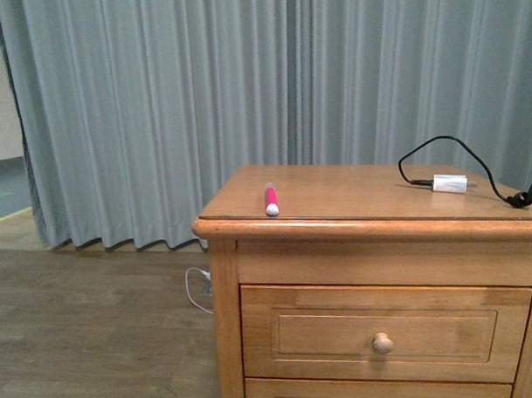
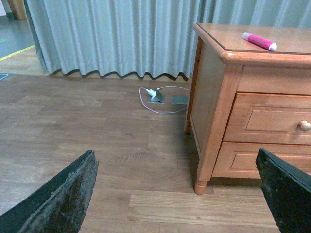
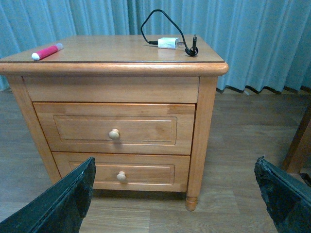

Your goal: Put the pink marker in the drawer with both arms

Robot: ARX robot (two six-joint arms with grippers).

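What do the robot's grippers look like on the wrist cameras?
The left gripper and right gripper each show two black, wedge-shaped jaws; the left's inner faces look rough and scuffed. No cables or markings show. The front view shows neither arm.

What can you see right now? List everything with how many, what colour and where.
marker: one, pink with a white end, lying on the nightstand's top, left part, near the front edge
plug: one, white with a black cable, on the top's right part
nightstand: one, light-brown wood, on the floor before the curtain
upper drawer: one, light brown, shut
lower drawer: one, light brown, shut
curtain: grey, behind the nightstand
floor: brown wood planks
floor cable: one, white, on the floor beside the nightstand
left gripper: one, black, open, empty
right gripper: one, black, open, empty
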